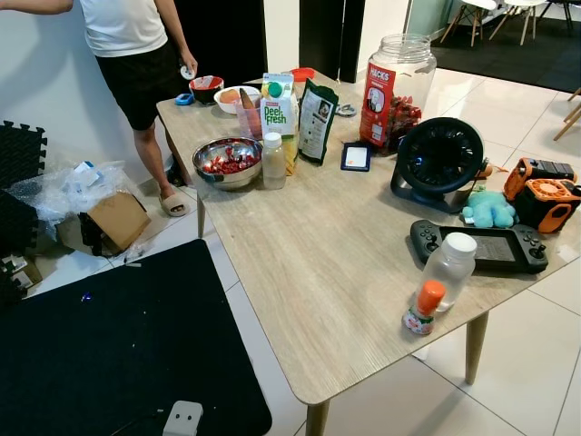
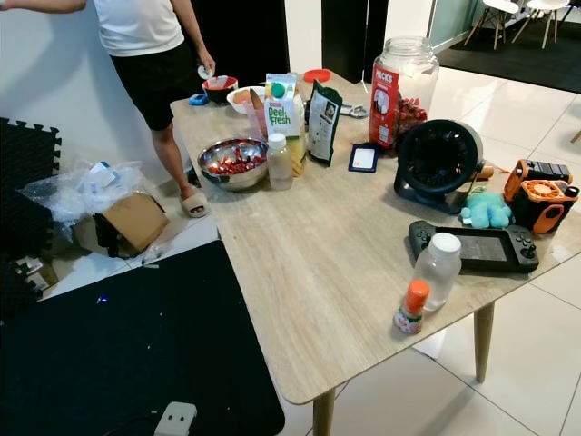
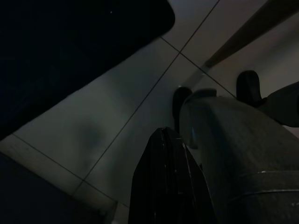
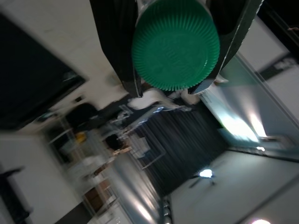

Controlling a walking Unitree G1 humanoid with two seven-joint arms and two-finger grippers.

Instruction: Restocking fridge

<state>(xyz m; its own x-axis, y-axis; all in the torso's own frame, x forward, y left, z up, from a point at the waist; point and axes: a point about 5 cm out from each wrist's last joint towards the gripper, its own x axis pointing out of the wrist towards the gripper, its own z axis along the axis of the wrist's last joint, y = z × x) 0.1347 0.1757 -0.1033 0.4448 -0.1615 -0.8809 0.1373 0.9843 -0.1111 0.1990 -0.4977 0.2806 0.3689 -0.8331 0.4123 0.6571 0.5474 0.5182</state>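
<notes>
I look down on a light wooden table (image 1: pixel 345 272) standing on pale glossy floor tiles (image 1: pixel 536 345). A black mat (image 1: pixel 109 354) covers the floor to my left, beside a white wall (image 1: pixel 45 91). Beyond the table's far end, dark panels (image 1: pixel 227 36) meet a doorway, with pale chairs (image 1: pixel 495 14) on dark carpet (image 1: pixel 508 50)

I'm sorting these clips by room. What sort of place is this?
Probably the dining area of a home: a wooden table crowded with groceries such as a juice carton and a steel bowl, on a tiled floor, with dining chairs beyond.
</notes>
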